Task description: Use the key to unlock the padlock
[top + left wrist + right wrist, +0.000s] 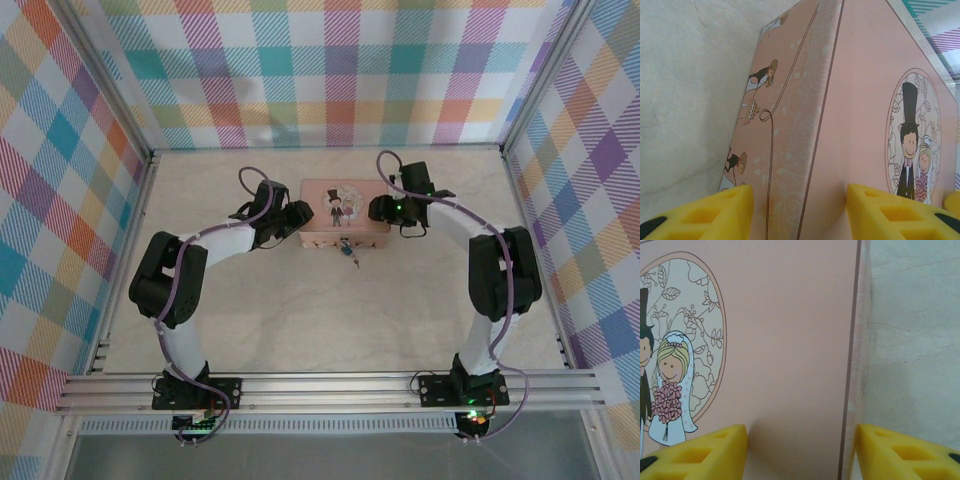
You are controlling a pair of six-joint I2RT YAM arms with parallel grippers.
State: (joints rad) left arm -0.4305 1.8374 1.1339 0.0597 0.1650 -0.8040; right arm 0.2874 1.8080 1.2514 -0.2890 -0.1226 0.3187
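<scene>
Sitting at the middle of the pink tin's [345, 212] near wall, the padlock [345, 246] lies between the left pincer [297, 222] and the right pincer [378, 210]. These flank the tin's two ends. Each has its yellow fingers [715, 215] spread open across a lid edge. The padlock is a tiny blue speck. The thin grey key [352, 258] is just beside it; whether it is inserted is unclear. The tin is closed on the tabletop [250, 320].
</scene>
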